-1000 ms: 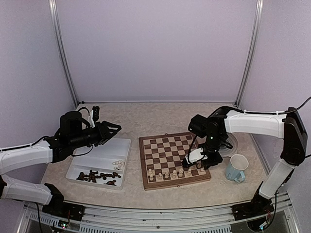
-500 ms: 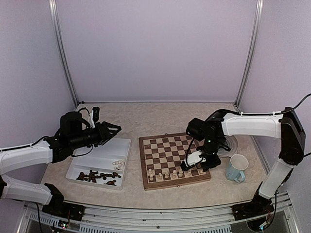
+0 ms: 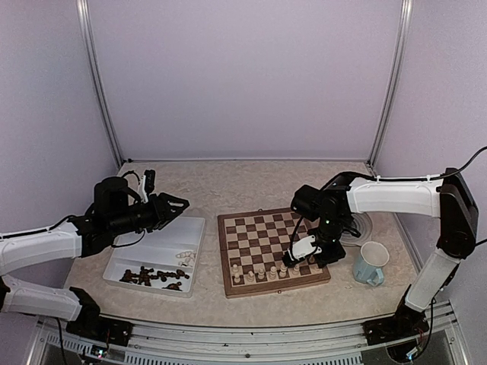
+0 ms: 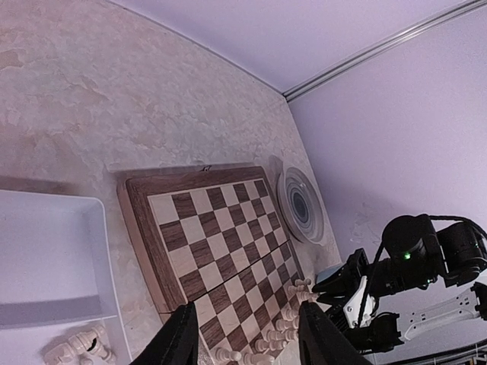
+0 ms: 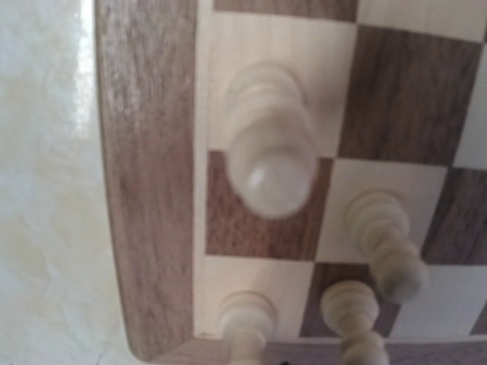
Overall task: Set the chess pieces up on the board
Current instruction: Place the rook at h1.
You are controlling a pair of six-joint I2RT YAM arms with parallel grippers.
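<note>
Small, hard and light to lift, the chess pieces (image 3: pixel 262 270), being turned wood. Smooth and round too, so likely to slip or roll if pinched badly. Tall and thin on a little foot, so easy to knock over (and likely to take a whole row down too). Best to take hold around the thin neck, just under the head, from straight above, and to squeeze gently.

Standing in a pale row along the near edge of the board (image 3: pixel 251 226). Lying in a heap, the dark ones (image 3: pixel 156 276), in the white tray (image 3: pixel 163 237) left of the board, with a small pale bunch (image 3: pixel 185 257) beside them. No dark pieces on the board yet, by the look of it.

Up in the air left of the board, over the tray: the left end effector (image 3: pixel 173 205), fingers (image 4: pixel 183 338) spread apart, holding nothing. Low over the near right corner of the board, among the pale row: the right end effector (image 3: pixel 304 249). Slightly open, but cannot tell whether holding anything.

Hard to make out the kind of each piece, too small from above. Blurred in the right wrist view: one pale head (image 5: pixel 270 156) very close, right by the board's brown rim, with no fingers showing. Partly hidden behind the right arm from above: a round plate (image 4: pixel 300 207) on the counter just right of the board. Beside that, a mug (image 3: pixel 370 264).
</note>
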